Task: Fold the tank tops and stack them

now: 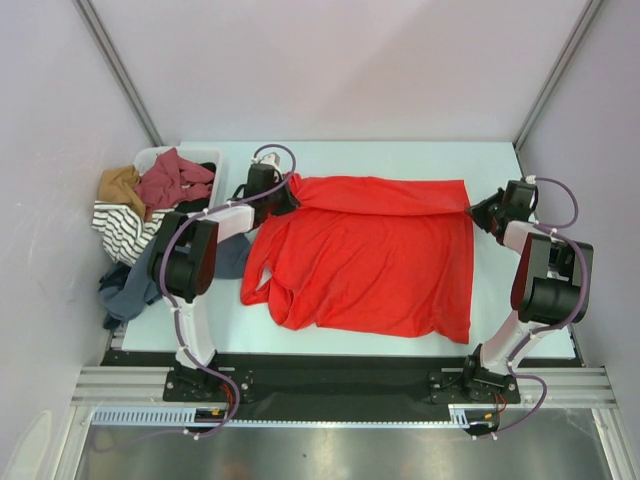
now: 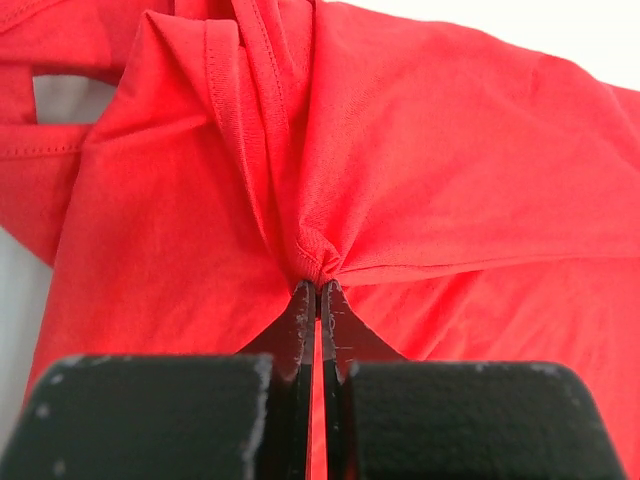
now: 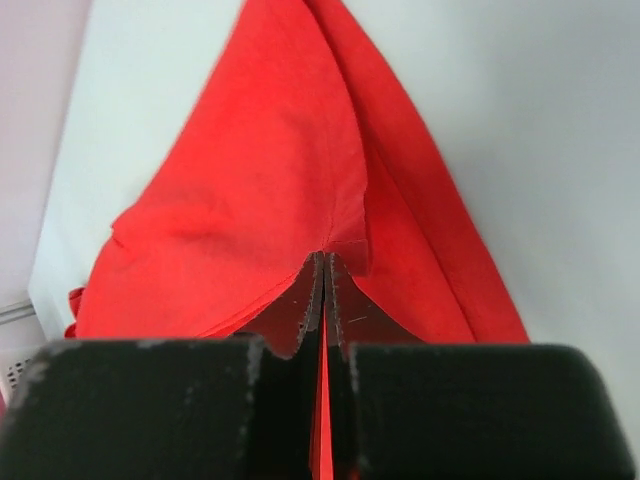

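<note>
A large bright red tank top is spread across the middle of the table, its far edge doubled over into a fold. My left gripper is shut on the top's far left corner, where the cloth bunches at the fingertips. At the far right corner my right gripper is shut on the hem, and red cloth shows between the pads. The straps lie loose at the near left. A dark bluish garment lies partly under the left arm; I cannot tell whether it is a tank top.
A white basket at the far left holds maroon cloth, with tan and striped clothes spilling beside it. The pale table is bare beyond the red top. Grey walls close in both sides.
</note>
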Available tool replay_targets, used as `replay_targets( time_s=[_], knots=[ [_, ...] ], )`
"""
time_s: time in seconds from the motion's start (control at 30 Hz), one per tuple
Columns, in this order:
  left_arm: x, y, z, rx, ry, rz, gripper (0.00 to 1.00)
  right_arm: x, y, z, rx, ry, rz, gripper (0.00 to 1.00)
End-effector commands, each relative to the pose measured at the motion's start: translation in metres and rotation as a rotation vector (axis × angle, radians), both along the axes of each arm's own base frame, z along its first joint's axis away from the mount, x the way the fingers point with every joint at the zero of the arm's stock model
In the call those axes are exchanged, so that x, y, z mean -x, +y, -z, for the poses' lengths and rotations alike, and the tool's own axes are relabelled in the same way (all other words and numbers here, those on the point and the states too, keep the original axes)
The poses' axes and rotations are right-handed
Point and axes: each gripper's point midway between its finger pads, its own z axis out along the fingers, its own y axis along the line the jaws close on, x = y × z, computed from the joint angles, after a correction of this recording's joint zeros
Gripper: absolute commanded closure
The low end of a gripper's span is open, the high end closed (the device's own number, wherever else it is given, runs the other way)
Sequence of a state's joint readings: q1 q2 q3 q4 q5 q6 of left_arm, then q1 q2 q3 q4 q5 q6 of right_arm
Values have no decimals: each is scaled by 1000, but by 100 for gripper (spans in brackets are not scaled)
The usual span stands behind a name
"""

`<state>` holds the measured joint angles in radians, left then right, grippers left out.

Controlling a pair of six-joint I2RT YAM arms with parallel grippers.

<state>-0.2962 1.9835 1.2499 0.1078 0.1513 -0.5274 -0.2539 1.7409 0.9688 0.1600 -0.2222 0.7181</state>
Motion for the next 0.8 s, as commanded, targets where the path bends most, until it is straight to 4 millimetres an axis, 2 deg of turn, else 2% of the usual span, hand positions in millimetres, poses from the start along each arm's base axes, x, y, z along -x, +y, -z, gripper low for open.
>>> replay_targets(
  time_s=[0.0,0.37,0.4,0.57,0.67,0.7,0.77],
  knots=[
    [-4,-2,-37,39,-93,-18,100,5,-11,-10,47,-10,29,100],
    [15,7,-34,35,-82,-43,100,16,-17,13,76,78,51,100],
    [16,7,-38,39,-90,-44,98,18,-18,14,81,82,54,100],
    [25,5,-26,28,-68,-46,92,22,-20,15,131,103,81,99],
    [28,0,-20,18,-58,-36,84,23,-19,16,171,127,83,94],
    [29,-1,-18,14,-55,-34,78,24,-18,17,174,134,80,81],
    [31,-1,-15,5,-51,-38,66,24,-17,15,180,130,79,65]
  ],
)
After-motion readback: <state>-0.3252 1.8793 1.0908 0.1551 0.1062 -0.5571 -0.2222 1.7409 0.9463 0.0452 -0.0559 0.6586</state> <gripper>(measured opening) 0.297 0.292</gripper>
